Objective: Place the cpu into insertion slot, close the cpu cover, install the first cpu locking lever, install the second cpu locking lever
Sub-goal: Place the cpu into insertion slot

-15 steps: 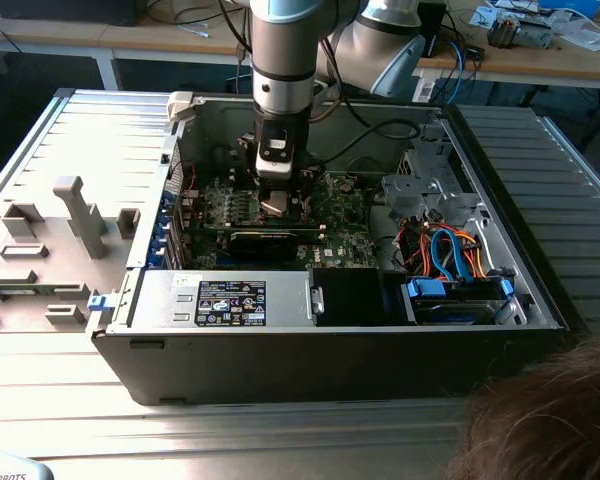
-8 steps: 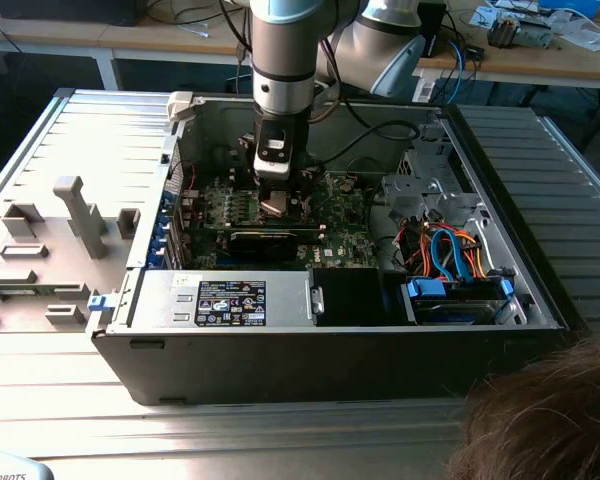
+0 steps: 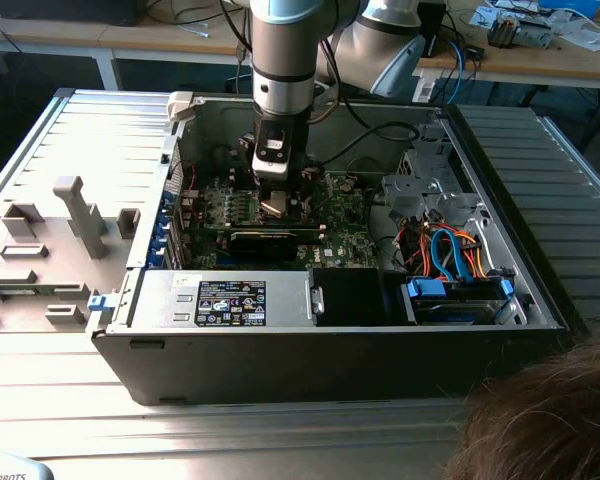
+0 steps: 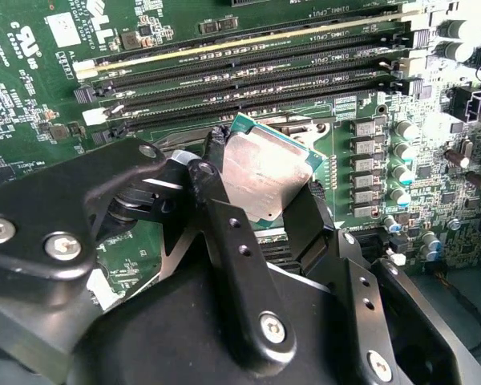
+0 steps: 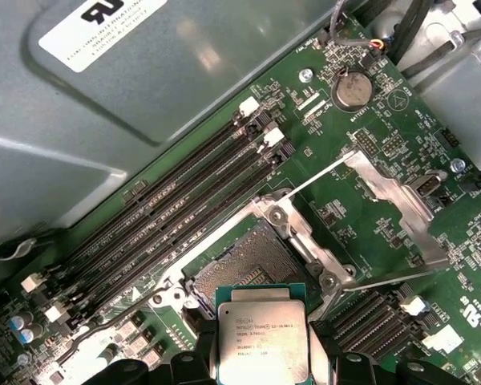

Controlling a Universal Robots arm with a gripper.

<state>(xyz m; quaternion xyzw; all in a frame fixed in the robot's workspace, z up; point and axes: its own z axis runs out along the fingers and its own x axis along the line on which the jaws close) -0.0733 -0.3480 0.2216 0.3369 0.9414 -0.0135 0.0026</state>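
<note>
Arm (image 3: 283,60) hangs vertical, wrist pointing straight dwn. Claw (image 4: 260,192) at its end, two black fingers (image 4: 224,233) pinched on opp. edges of cpu (image 4: 264,164), held btwn the tips.

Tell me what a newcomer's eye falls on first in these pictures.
First, the cpu, gripped in the black claw over the green motherboard. In the first wrist view the insertion slot lies bare near it, the cpu cover folded open. In the exterior view the arm reaches into an open computer case.
</note>
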